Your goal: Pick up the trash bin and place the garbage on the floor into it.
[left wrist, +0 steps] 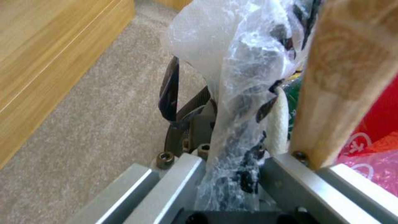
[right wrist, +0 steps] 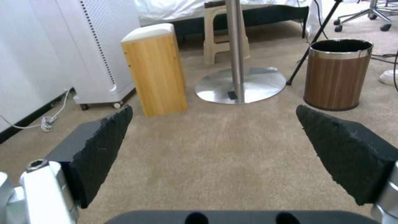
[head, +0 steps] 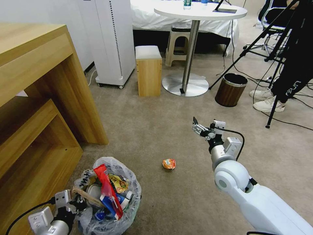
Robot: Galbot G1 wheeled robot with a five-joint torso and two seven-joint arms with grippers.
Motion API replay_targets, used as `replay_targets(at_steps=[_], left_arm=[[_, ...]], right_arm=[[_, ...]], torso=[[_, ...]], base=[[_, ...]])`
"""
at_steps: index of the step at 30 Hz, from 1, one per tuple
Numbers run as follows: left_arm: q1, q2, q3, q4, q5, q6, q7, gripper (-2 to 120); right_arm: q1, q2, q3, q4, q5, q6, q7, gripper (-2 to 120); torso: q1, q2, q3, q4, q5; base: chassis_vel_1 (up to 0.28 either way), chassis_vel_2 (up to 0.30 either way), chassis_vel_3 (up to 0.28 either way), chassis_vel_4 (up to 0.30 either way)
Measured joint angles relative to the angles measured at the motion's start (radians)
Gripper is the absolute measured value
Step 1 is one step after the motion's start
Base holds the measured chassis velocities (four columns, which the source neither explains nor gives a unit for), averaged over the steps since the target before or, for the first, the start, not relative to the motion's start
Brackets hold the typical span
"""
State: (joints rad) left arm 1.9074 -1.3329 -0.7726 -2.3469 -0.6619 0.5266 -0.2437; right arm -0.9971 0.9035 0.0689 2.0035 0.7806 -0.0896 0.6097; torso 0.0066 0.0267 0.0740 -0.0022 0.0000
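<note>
Left pincer (head: pixel 75 203): clamped on the rim and crinkled plastic liner of the trash bin (head: pixel 130 199), low at the robot's left, beside the wooden desk (head: pixel 42 98). Bin contents: red wrapper (head: pixel 106 186), orange wrapper (head: pixel 119 183), wooden stick (head: pixel 86 195), other litter heaped to the rim. Right pincer (head: pixel 197 126): fingers (right wrist: pixel 101 146) spread wide apart, nothing between them, held above bare carpet (head: pixel 156 130). One crumpled orange wrapper (head: pixel 169 163) lay on the carpet between the bin and the right arm. Farther off: brown wood-grain bin (head: pixel 231 89), round tabletop (head: pixel 200 11) on a metal pedestal, small wooden stool (head: pixel 148 70).
</note>
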Motion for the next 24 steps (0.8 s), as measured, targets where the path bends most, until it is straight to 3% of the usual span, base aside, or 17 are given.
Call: replay_targets(at_steps=[24], left_arm=[[0.004, -0.027, 0.009, 0.010, 0.039, -0.037, 0.010, 0]], right_arm=[[0.010, 0.003, -0.036, -0.028, -0.029, 0.034, -0.009, 100]], torso=[[0.000, 0.000, 0.000, 0.0000, 0.0000]], base=[[-0.111, 0.112, 0.105, -0.107]])
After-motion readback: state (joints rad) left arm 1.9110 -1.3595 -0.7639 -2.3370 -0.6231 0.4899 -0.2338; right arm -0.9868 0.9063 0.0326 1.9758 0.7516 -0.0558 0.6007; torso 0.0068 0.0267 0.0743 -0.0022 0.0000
